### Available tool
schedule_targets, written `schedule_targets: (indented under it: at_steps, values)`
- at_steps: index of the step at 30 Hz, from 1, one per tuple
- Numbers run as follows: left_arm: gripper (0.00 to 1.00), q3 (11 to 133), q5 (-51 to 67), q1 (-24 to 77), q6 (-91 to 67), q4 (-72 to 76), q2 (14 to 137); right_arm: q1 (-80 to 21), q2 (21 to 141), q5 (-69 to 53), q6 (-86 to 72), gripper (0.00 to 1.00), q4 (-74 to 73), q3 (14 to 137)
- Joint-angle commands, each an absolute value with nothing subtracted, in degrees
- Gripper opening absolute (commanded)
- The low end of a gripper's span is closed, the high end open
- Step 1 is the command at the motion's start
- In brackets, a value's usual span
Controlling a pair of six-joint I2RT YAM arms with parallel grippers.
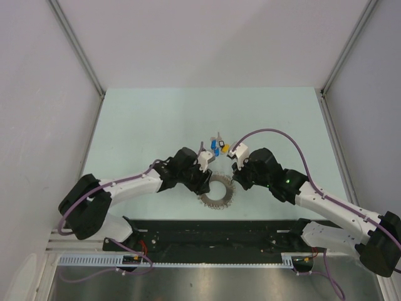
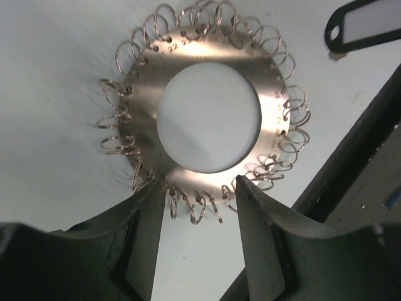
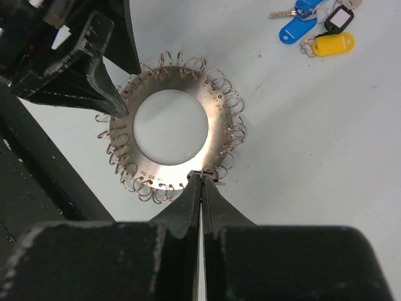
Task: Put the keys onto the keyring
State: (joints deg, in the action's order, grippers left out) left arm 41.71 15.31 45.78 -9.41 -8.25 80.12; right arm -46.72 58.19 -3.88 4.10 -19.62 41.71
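Keyring (image 3: 219,125) lies flat on the table (image 1: 156,119), near of centre, with both arms converged on it.

Right gripper (image 3: 202,179): fingers pressed together, only a hairline gap showing. The tips are above the table, by the ring's far right rim. It holds a black-rimmed key tag.

Left gripper (image 2: 200,204): fingers spread wide, straddling a short stretch of the rim and its loops and gripping nothing. From the right wrist view it comes at the ring from the left.

Keys (image 3: 319,28): a loose cluster (blue, yellow and a black-rimmed tag) on the table just beyond the ring on its far side, apart from it. From overhead they lie between the two wrists, about equally close to either arm. The blue key's metal blade points left in the right wrist view.

Judgement: the coming move turns on that near-to-far offset. As the right holds the tag, your open left is the free one to reach far for the cluster.
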Motion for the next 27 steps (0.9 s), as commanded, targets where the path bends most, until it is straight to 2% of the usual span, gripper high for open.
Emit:
schedule_targets:
  at_steps: [1, 17, 27]
  values:
    - [0.54, 45.3, 13.7, 46.8, -7.6, -12.7, 82.6, -46.9, 57.4, -2.7, 4.0, 0.0, -19.3, 43.2]
    - [0.6, 47.8, 12.4, 48.3, -8.7, -21.4, 84.9, -46.9, 57.9, -2.1, 4.1, 0.0, -19.0, 42.7]
    - [0.58, 50.1, 7.4, 48.1, -8.5, -23.3, 77.4, -46.9, 57.3, -2.0, 4.1, 0.0, -19.1, 42.5]
